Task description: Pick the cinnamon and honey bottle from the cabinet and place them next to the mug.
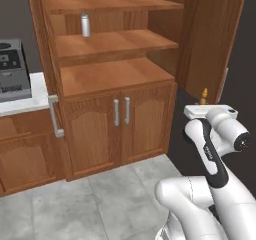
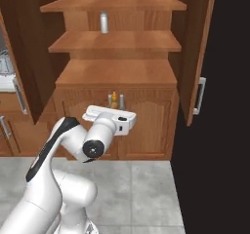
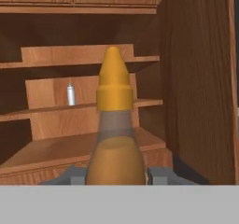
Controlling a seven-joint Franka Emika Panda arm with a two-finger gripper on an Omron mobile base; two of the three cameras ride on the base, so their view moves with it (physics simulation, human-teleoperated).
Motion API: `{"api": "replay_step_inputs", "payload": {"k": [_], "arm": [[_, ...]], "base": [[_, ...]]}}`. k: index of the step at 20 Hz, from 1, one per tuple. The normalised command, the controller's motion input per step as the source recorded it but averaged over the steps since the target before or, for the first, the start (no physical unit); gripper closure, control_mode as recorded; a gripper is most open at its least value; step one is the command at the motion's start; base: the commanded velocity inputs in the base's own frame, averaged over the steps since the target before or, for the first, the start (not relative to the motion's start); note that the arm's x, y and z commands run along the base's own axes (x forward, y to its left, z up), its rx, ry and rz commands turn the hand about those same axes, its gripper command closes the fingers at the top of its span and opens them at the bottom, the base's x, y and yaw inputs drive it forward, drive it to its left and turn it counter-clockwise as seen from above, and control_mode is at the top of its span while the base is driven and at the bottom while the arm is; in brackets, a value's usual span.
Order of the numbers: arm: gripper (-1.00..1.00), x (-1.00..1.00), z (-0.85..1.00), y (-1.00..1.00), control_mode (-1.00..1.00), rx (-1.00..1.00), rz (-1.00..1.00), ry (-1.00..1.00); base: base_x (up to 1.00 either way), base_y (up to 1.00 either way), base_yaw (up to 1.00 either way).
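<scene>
Honey bottle point(image 3: 114, 139) in pincer point(image 3: 114, 174); grey cyl point(image 1: 85, 25) on cabinet point(image 1: 115, 76) shelf.

A grey cylinder point(image 1: 85, 25) stands upright; a coffee machine point(image 1: 12, 69) sits apart.

Both base views face the cabinet point(image 1: 115, 74) from behind-left and behind-right; hand view sits close, seemingly level.

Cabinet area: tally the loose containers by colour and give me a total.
Amber-orange: 1, the honey bottle, held in the gripper in front of the cabinet.
Grey: 1, the plain cylinder standing on a cabinet shelf.
Total: 2
</scene>
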Motion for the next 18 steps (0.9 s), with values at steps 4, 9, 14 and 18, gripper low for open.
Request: {"api": "replay_step_inputs", "payload": {"k": [4, 9, 14, 18], "arm": [[1.0, 0.0, 0.0, 0.0, 1.0, 0.0, 0.0, 0.0], [1.0, 0.0, 0.0, 0.0, 1.0, 0.0, 0.0, 0.0], [1.0, 0.0, 0.0, 0.0, 1.0, 0.0, 0.0, 0.0], [1.0, 0.0, 0.0, 0.0, 1.0, 0.0, 0.0, 0.0]], "base": [[-1.0, 0.47, 0.05], [-1.0, 0.54, 0.06], [-0.81, 0.65, 0.04], [-0.48, 0.86, 0.0]]}}
